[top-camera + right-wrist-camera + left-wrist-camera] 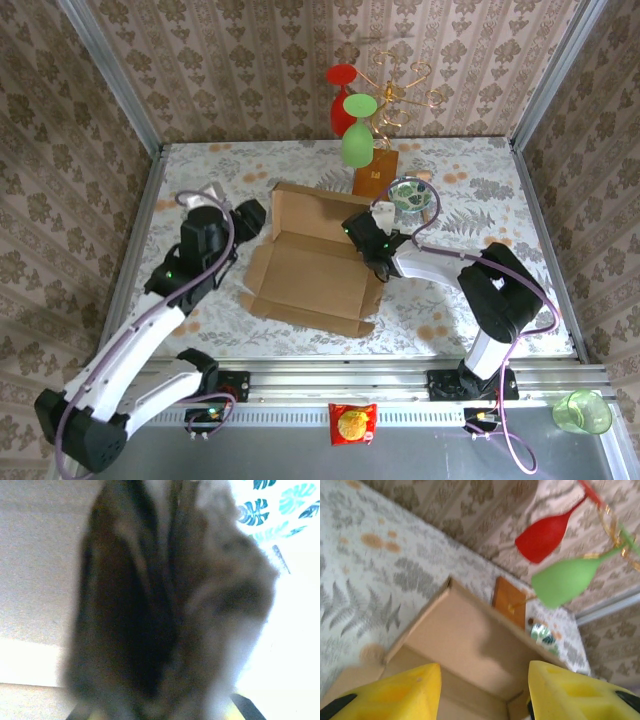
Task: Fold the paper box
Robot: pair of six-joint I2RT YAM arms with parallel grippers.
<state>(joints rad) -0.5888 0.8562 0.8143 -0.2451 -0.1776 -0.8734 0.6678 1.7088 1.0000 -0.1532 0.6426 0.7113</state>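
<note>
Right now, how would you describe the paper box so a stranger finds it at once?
Look at the middle of the floral table. The paper box lies there, a wide cardboard sheet with its far flap raised. The stand base behind it is small and orange-brown; the box is large, tan and creased.

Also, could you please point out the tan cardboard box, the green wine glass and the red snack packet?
Tan corrugated cardboard paper box [305, 272]: top view, its flat middle panel.
Green plastic wine glass [357, 147]: top view, its bowl.
Red snack packet [352, 424]: top view, its yellow centre.
</note>
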